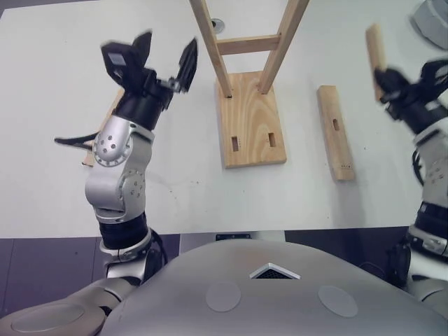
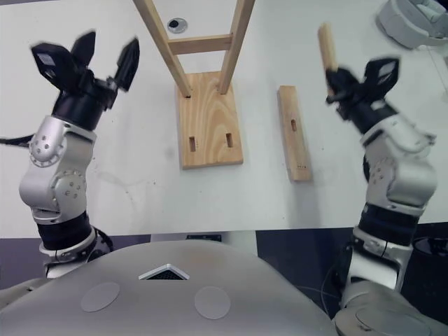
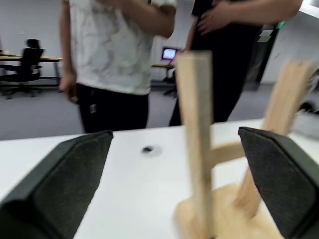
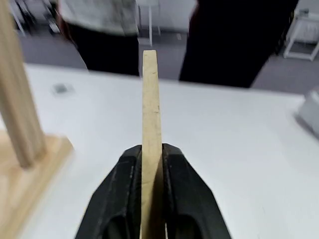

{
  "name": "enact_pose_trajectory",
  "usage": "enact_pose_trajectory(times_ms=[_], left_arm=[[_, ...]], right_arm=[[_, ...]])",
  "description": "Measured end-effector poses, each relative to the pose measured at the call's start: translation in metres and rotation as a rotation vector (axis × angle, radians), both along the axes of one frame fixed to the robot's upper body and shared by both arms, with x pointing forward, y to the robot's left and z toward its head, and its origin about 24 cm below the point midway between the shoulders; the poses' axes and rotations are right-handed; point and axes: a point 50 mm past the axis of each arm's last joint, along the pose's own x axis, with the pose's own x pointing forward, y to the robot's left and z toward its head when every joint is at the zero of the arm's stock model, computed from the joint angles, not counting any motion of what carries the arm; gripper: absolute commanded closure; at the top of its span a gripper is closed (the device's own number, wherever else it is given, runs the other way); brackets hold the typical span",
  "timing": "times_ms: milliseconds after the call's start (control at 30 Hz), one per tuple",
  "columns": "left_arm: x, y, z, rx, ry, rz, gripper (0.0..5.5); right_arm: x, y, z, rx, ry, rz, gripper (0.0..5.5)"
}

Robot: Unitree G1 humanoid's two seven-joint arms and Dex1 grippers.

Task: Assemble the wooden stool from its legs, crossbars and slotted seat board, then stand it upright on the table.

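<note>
Left eye view: legs (two) in board

The seat board is pale yellow wood with wavy brown grain. The 2 legs, loose bar and held bar are plain tan. The desk is white. The left end effector and right end effector are black.

Bright, even overhead light washes the white table almost flat, with no hard glare. The seat board and the loose wooden bar cast only thin, soft shadows along their edges. In the wrist views the room behind the table is dimmer.
</note>
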Motion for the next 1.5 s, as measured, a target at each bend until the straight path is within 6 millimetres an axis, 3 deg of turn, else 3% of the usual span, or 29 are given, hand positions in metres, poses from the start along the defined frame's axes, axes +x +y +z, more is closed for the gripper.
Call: enact_pose_trajectory(times_ms=[67, 100, 167, 200, 233, 333, 500, 567, 667, 733, 900, 1100, 1400, 1500], left_arm=[[-0.003, -0.004, 0.026, -0.192, -0.077, -0.156, 0.85], [-0.003, -0.005, 0.033, -0.247, -0.086, -0.21, 0.85], [0.01, -0.021, 0.058, -0.331, -0.076, -0.362, 0.85], [0.015, -0.03, 0.066, -0.324, -0.056, -0.397, 0.85], [0.02, -0.039, 0.073, -0.319, -0.019, -0.395, 0.85], [0.02, -0.045, 0.076, -0.36, 0.046, -0.388, 0.85], [0.004, -0.034, 0.093, -0.452, -0.001, -0.51, 0.85], [-0.01, -0.027, 0.1, -0.461, -0.064, -0.655, 0.85], [-0.009, -0.01, 0.097, -0.427, -0.059, -0.693, 0.85], [-0.006, -0.007, 0.095, -0.405, -0.05, -0.701, 1.22], [-0.007, -0.018, 0.091, -0.372, -0.024, -0.756, 2.21], [-0.009, -0.027, 0.091, -0.364, -0.015, -0.796, 3.29], [-0.015, -0.031, 0.094, -0.358, -0.04, -0.815, 4.92], [-0.015, -0.031, 0.095, -0.362, -0.044, -0.809, 5.02]], right_arm=[[0.008, 0.015, 0.039, 0.164, -0.122, 0.137, 5.08], [0.01, 0.022, 0.049, 0.227, -0.14, 0.204, 5.08], [0.013, 0.061, 0.086, 0.386, -0.213, 0.517, 5.08], [0.012, 0.083, 0.101, 0.381, -0.253, 0.65, 5.08], [0.008, 0.106, 0.112, 0.355, -0.282, 0.77, 5.08], [-0.001, 0.126, 0.114, 0.324, -0.281, 0.867, 5.08], [-0.01, 0.126, 0.116, 0.376, -0.25, 1.01, 5.08], [0.0, 0.112, 0.109, 0.455, -0.139, 1.008, 5.08], [0.007, 0.088, 0.109, 0.536, -0.065, 1.029, 5.08], [0.009, 0.083, 0.111, 0.54, -0.034, 1.063, 5.08], [0.004, 0.095, 0.105, 0.55, 0.052, 1.191, 5.08], [0.002, 0.126, 0.098, 0.531, 0.108, 1.304, 5.08], [-0.003, 0.131, 0.101, 0.515, 0.098, 1.306, 5.08], [-0.004, 0.132, 0.102, 0.522, 0.098, 1.304, 5.08]])
